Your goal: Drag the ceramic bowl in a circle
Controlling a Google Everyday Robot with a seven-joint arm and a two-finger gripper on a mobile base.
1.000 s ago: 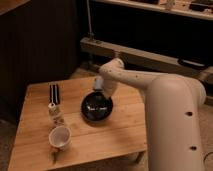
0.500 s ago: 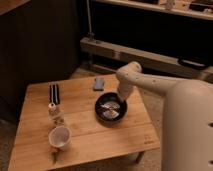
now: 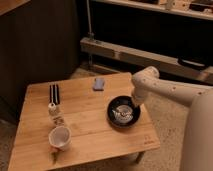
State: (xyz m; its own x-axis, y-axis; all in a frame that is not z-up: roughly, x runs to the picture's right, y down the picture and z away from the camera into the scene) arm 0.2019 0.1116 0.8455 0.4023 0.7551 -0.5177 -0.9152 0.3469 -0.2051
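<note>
The ceramic bowl (image 3: 124, 111) now sits nearer the bench's right edge than it did a second ago, when it lay closer to the middle of the wooden bench (image 3: 85, 125); half a second ago it had already shifted rightward, and it has since slid a little further toward the right front corner. The white arm has swung with it, its elbow now out past the bench's right side. No writing or brand can be read on anything here. The hand (image 3: 137, 103) is at the bowl's right rim; whether its fingers are spread or pinched together I cannot tell, nor whether they grip the rim or merely press on it. Taking the bowl as the landmark: a small blue-grey object (image 3: 99, 83) lies behind it and to its left, a white cup (image 3: 59, 137) stands well to its left and nearer the front, and a dark striped item (image 3: 54, 94) lies far to its left, with a small bottle (image 3: 52, 108) just in front of that.
</note>
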